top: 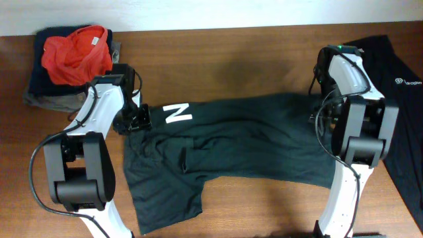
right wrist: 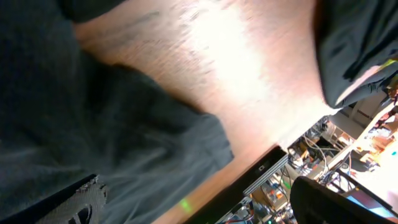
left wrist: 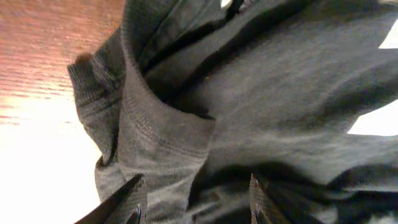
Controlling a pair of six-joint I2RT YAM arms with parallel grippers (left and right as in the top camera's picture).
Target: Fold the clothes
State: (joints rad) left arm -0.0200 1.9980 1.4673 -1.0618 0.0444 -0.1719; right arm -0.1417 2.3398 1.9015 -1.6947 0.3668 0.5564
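Note:
A black shirt (top: 244,135) with a white N print (top: 178,112) lies spread and rumpled across the middle of the table. My left gripper (top: 137,120) sits at its left end by the collar. In the left wrist view its fingers (left wrist: 134,199) stand apart, and bunched black cloth and ribbed collar (left wrist: 161,143) lie between and above them. My right gripper (top: 322,112) hangs over the shirt's right end. In the right wrist view this gripper (right wrist: 196,186) is wide open, with nothing between its fingers and the shirt's edge (right wrist: 124,143) below.
A second black shirt (top: 400,99) with a small white logo lies at the table's right edge. A pile of dark clothes topped by a red garment (top: 76,53) sits at the back left. The table's near right edge (right wrist: 249,168) shows close to the right gripper.

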